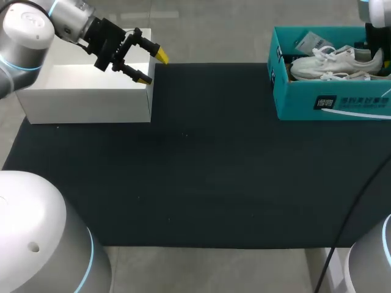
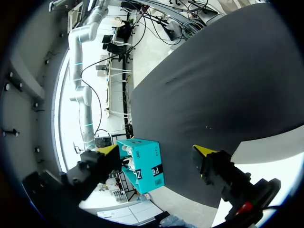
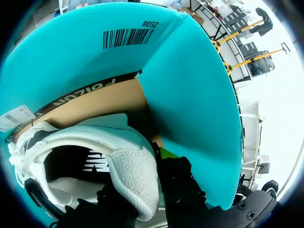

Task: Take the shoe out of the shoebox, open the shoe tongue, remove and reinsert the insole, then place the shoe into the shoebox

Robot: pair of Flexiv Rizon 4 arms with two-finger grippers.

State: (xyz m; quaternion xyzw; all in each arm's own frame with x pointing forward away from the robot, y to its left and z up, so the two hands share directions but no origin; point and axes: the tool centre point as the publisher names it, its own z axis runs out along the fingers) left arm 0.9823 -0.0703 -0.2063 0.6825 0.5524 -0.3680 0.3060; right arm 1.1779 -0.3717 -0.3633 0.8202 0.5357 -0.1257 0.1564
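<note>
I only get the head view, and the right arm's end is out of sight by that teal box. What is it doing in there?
Observer: The right wrist view shows the right fingers gripping the white shoe by its padded heel, one inside, one outside.
Visitor: Is the insole in it?
Observer: Yes, a dark insole with white print lies inside.
Visitor: And the other arm?
Observer: In the left wrist view the left fingers stand wide apart, nothing between them, with the shoebox ahead across the mat.

Bright even light, soft shadows; wrist-view backgrounds blown out white.
</note>
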